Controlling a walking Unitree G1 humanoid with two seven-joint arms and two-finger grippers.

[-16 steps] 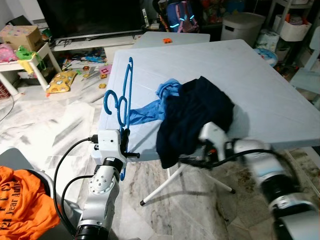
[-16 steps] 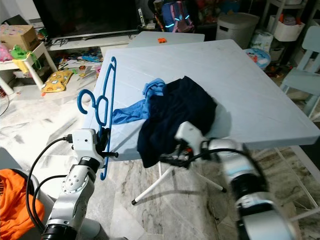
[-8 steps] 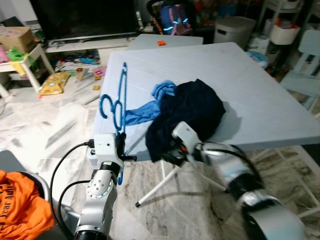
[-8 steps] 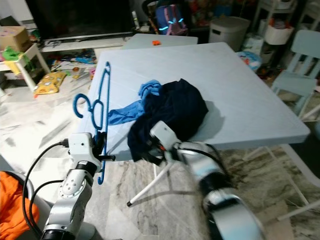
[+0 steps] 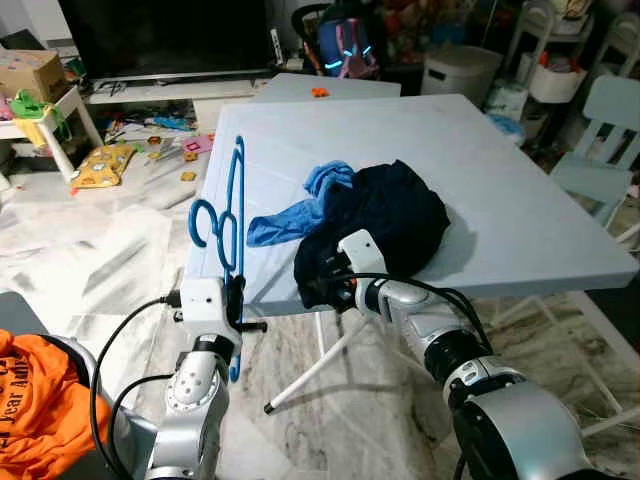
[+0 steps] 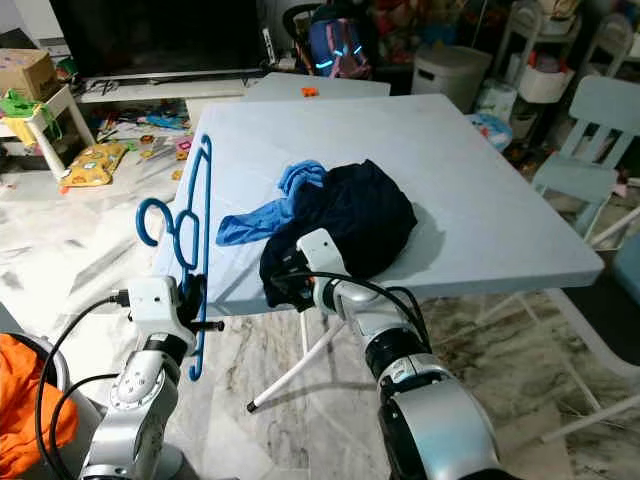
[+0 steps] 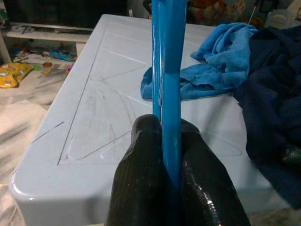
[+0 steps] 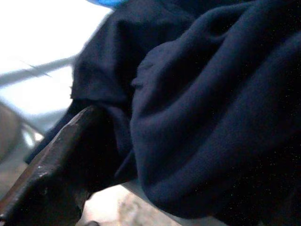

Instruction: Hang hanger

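A blue plastic hanger [image 5: 232,215] stands upright at the near-left corner of the pale blue table [image 5: 520,200]. My left gripper [image 5: 236,300] is shut on its lower bar, and the left wrist view shows both black fingers [image 7: 141,160] pinching the bar [image 7: 171,94]. A dark navy garment [image 5: 390,210] lies heaped on the table and drapes over the front edge. A light blue cloth [image 5: 290,215] lies beside it. My right gripper [image 5: 325,283] is pressed against the navy garment's hanging edge, with dark folds [image 8: 211,117] close up in the right wrist view.
An orange cloth [image 5: 40,390] lies at the lower left. The table's white legs [image 5: 310,365] slant under the front edge. A pale chair [image 5: 600,140] stands to the right. Toys and a small white table [image 5: 60,110] clutter the floor at the far left.
The camera has shifted. My right arm has moved left and slightly down, keeping its gripper against the navy garment's hanging edge. The left gripper still holds the hanger.
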